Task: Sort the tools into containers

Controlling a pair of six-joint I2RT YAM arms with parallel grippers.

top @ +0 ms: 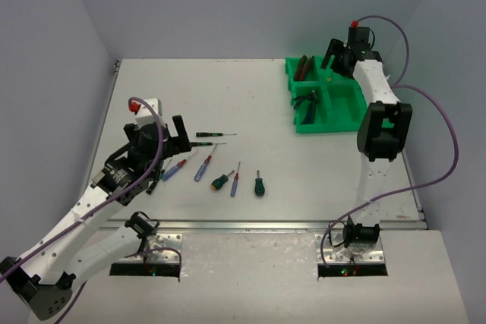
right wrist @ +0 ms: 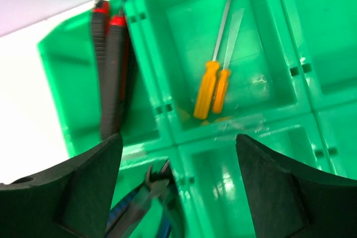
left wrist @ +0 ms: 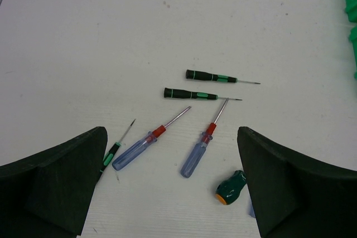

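green tray (right wrist: 304, 68) groups like with like: orange screwdrivers (right wrist: 212, 90) share one compartment, red-black straight-handled tools its neighbour. our right gripper (right wrist: 178, 193) hangs above, spread, empty. our left gripper (left wrist: 173, 193), spread and empty, over loose blue-handled screwdrivers (left wrist: 136, 150) on table (left wrist: 111, 26): we judge next pick.

no readable text, labels, brands, numbers, signs anywhere

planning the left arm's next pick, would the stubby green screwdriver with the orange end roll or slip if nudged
The stubby green screwdriver has a rounded handle and lies on its side on the table, so a sideways nudge would probably roll it. It looks rigid and likely light. Its glossy handle might slip from the open left tool unless squeezed squarely.
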